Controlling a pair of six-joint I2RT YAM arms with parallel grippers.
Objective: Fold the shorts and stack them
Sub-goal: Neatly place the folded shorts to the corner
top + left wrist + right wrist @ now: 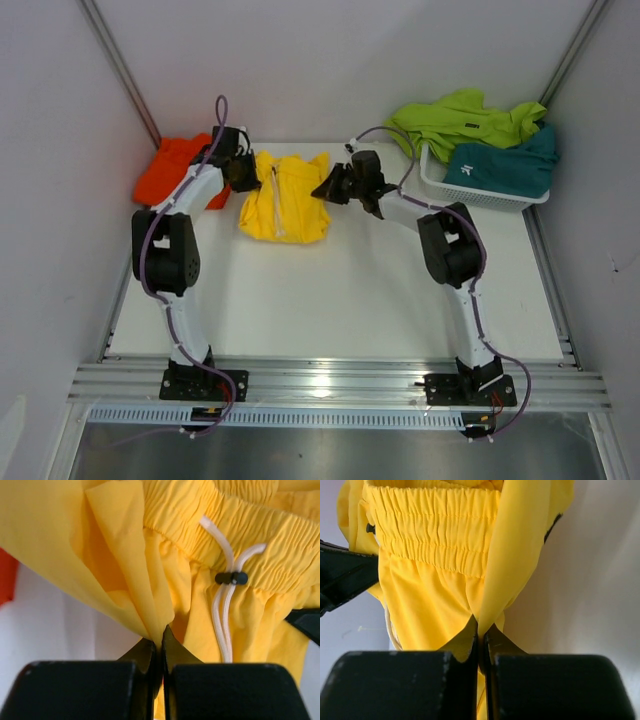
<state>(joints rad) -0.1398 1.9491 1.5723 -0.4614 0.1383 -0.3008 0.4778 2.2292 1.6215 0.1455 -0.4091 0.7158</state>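
Yellow fabric looks thin, limp, slippery: left gripper (161, 642) and right gripper (480, 630) each pinch the yellow shorts (285, 195) fully closed at opposite side edges, waistband (435, 535) just beyond the jaws.

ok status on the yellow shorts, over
Left gripper shut on yellow shorts, left side. Right gripper shut on their right side. Nothing in the way.

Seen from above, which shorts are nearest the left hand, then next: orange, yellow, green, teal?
1. Yellow shorts, pinched in the left hand.
2. Orange shorts, just to its left.
3. Green shorts, far right, back.
4. Teal shorts, far right, in basket.
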